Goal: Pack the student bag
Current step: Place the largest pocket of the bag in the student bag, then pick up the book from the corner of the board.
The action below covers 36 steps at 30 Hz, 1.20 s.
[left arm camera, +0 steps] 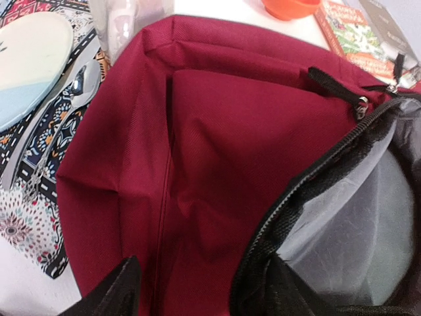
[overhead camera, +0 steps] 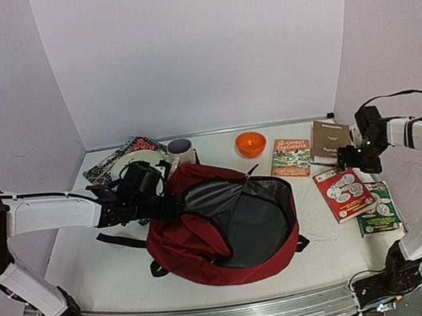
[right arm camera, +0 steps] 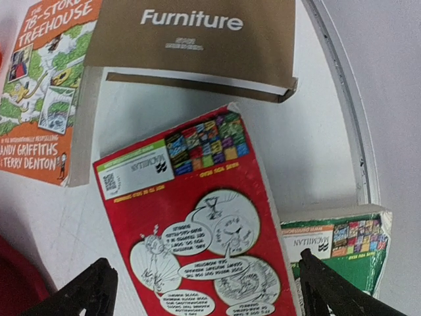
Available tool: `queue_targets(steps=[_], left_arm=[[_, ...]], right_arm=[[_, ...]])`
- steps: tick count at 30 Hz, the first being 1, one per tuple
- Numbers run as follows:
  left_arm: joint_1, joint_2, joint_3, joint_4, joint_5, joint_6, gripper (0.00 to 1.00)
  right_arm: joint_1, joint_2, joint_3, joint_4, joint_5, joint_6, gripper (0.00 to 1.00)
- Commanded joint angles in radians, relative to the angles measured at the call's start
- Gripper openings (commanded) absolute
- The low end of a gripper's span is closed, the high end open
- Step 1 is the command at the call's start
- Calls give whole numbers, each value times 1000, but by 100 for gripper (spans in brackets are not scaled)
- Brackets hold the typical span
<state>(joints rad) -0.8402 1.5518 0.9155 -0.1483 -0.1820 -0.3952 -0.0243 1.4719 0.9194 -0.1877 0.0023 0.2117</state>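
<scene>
The student bag (overhead camera: pixel 181 244) lies in the middle of the counter (overhead camera: pixel 99 266), nearer the near edge than the far one. Its zip is undone and the grey lining (overhead camera: pixel 246 221) faces up. No book shows inside it.

Towards the near right corner a green book (overhead camera: pixel 378 211) lies flat, with a red comic-covered book (overhead camera: pixel 344 194) just beside it on the bag's side. The right claw (right arm camera: pixel 210 296) hovers over that red book, its fingers apart and holding nothing. The left claw (left arm camera: pixel 197 299) sits at the bag's left side, also spread, with red fabric and the zip edge between its fingers but not pinched.

The step in hand looks like lifting the red book. A flat book gives little to grip, so the right claw would do well to come down over one long edge, catch it there and tip the book up before carrying it. The left claw could close on the zip rim and hold the mouth wide, which would let the book slide in along the lining without snagging.

Further back sit a Treehouse paperback (overhead camera: pixel 290 157) and a brown Furniture book (overhead camera: pixel 329 138). Along the far edge are an orange bowl (overhead camera: pixel 251 144) and a cup (overhead camera: pixel 180 150). In the far left corner is a patterned placemat (overhead camera: pixel 103 169) with a plate (left arm camera: pixel 33 59) and spoon (left arm camera: pixel 82 79).
</scene>
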Motion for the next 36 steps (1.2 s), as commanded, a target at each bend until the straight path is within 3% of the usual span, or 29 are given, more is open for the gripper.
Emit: queue_targets(steps=[1, 16, 21, 26, 36], left_arm=[[8, -103, -15, 13, 18, -2, 69], [16, -251, -17, 12, 117, -1, 79], [18, -293, -41, 12, 97, 8, 82], [20, -315, -63, 9, 91, -5, 82], [20, -304, -55, 9, 120, -29, 83]], right_arm=[[-58, 96, 79, -10, -93, -69, 96], [-117, 330, 116, 41, -297, -139, 92], [-122, 380, 115, 49, -381, -159, 86], [-123, 366, 104, 49, -421, -167, 68], [-123, 254, 75, 50, -476, -145, 15]])
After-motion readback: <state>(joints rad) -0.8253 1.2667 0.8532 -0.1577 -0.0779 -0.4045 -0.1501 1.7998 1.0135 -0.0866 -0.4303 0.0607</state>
